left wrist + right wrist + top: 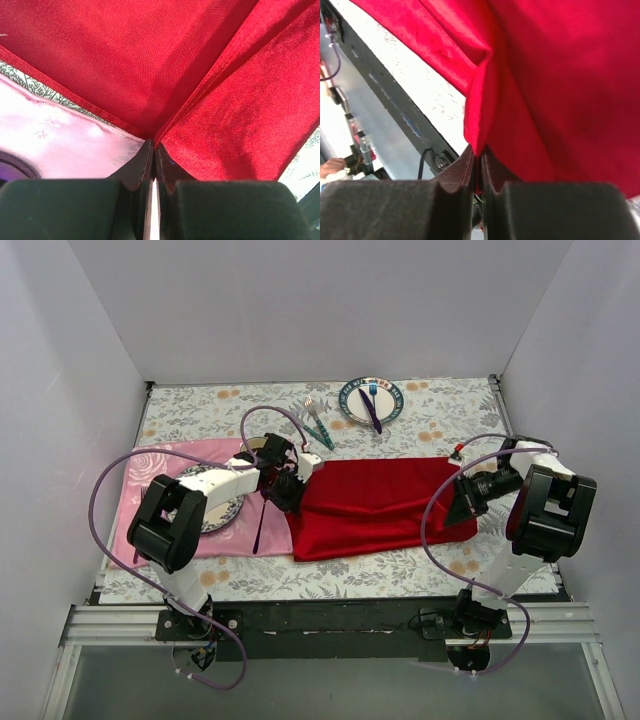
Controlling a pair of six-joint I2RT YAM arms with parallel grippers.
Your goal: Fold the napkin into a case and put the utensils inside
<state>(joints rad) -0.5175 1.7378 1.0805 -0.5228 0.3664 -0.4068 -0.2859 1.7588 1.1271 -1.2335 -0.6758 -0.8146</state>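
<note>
The red napkin (375, 505) lies folded across the middle of the table. My left gripper (293, 490) is shut on its left edge, where the red cloth (200, 90) runs into the jaws (154, 146). My right gripper (462, 498) is shut on its right edge, a fold of cloth (545, 75) pinched between the jaws (480, 152). The teal-handled fork and knife (317, 424) lie on the table behind the napkin's left end, apart from both grippers.
A pink rose-patterned placemat (150, 475) lies at the left with a plate (222, 512) and a purple spoon (259, 525) on it. A second plate (352, 400) at the back holds a blue fork and purple knife. White walls enclose the table.
</note>
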